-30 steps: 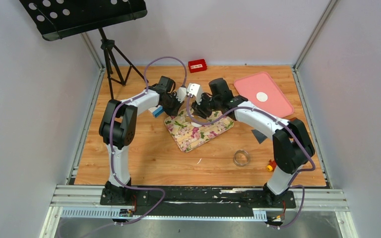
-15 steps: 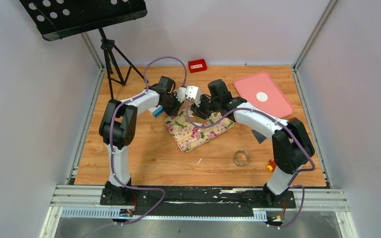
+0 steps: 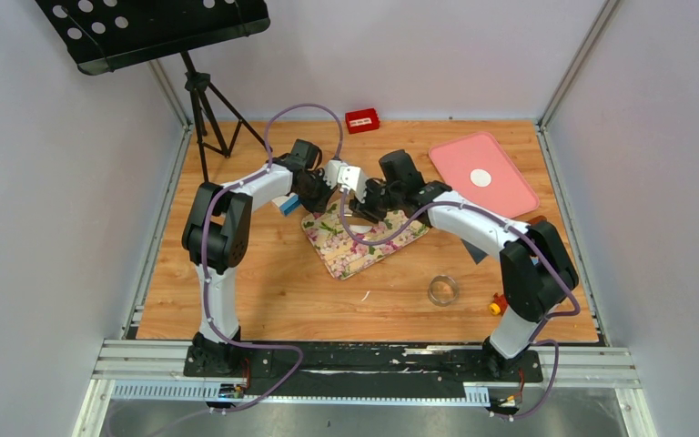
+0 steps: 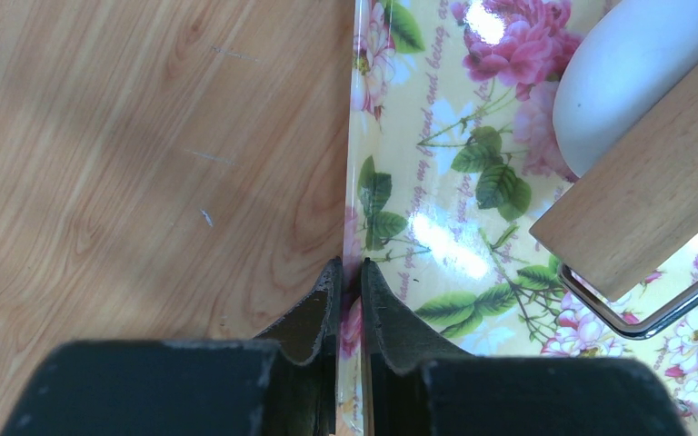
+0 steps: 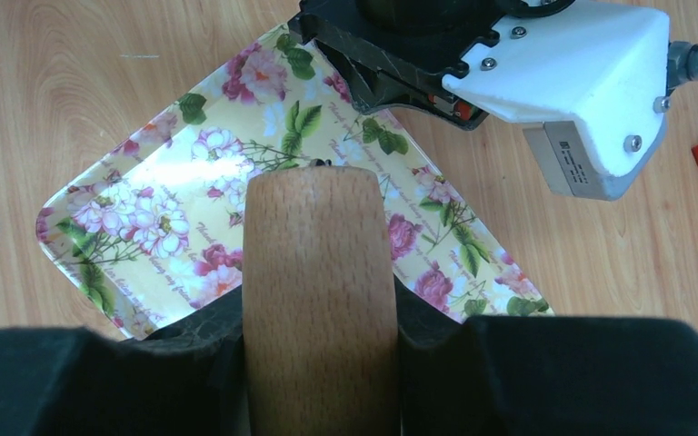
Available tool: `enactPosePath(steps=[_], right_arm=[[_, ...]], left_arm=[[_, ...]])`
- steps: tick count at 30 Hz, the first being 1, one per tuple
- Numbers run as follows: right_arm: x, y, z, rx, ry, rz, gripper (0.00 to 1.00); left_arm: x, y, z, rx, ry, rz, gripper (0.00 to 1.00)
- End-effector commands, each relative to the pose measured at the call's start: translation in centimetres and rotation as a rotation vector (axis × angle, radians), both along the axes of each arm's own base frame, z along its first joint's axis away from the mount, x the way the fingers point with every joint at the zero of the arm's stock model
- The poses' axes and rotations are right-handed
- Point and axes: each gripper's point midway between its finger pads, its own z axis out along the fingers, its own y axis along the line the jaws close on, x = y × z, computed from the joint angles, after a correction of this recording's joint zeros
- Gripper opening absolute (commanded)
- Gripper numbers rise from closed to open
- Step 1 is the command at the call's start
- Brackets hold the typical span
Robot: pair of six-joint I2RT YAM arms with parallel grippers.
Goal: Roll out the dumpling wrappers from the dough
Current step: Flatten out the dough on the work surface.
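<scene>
Fingers of my left gripper (image 4: 350, 277) are almost closed, pinching the floral tray (image 4: 418, 182) by its edge. My right gripper (image 5: 318, 336) clamps a wooden rolling pin (image 5: 314, 236) over that tray. Far right, one dumpling wrapper (image 3: 481, 177) lies on the pink tray (image 3: 455, 157).

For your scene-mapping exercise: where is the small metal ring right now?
In the top view, the metal ring lies on the table, right of centre, between the floral tray and the near edge, just left of a small yellow-and-red object.
</scene>
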Motion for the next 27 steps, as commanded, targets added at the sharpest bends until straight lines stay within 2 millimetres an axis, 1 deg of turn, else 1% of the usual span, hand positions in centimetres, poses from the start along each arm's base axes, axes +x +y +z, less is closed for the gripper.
enactPosePath(steps=[1, 14, 27], right_arm=[[-4.2, -2.7, -5.9, -0.153, 0.192, 0.023, 0.0], [-6.3, -3.0, -5.7, -0.139, 0.24, 0.075, 0.0], [-7.3, -2.9, -5.9, -0.133, 0.285, 0.1, 0.0]], left_arm=[[-2.7, 2.3, -4.3, 0.124, 0.131, 0.021, 0.0], [-2.7, 2.3, -4.3, 0.125, 0.132, 0.023, 0.0], [-2.7, 2.3, -4.3, 0.124, 0.132, 0.025, 0.0]])
